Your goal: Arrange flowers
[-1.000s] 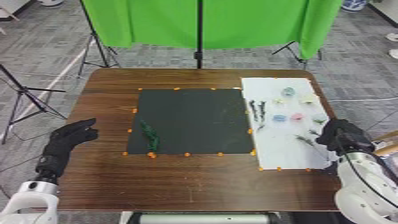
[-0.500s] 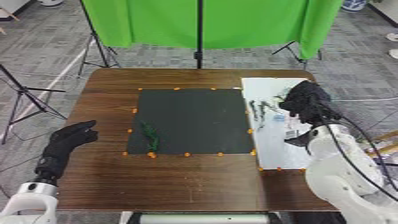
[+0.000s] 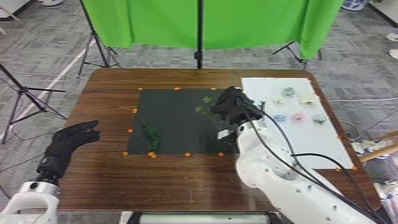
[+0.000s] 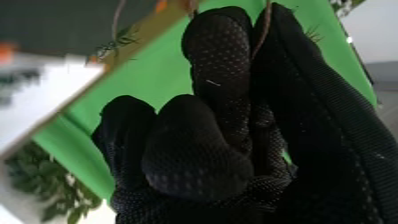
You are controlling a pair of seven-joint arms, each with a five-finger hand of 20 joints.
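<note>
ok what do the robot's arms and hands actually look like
Both arms, the left arm and the right arm, have smooth, rounded white casings. The left hand and right hand are in black fabric gloves, the right one textured with small dots. Black cables run along the right arm, one bowing out in a loop.

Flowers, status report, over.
Right hand over the black mat's right side, pinching green stems. Left hand open, left of mat. Flowers on white sheet. Dark green sprig occupies mat's left.

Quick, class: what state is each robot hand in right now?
Left hand: open, fingers relaxed.
Right hand: closed on thin green sprigs, pinched by their stems.
</note>
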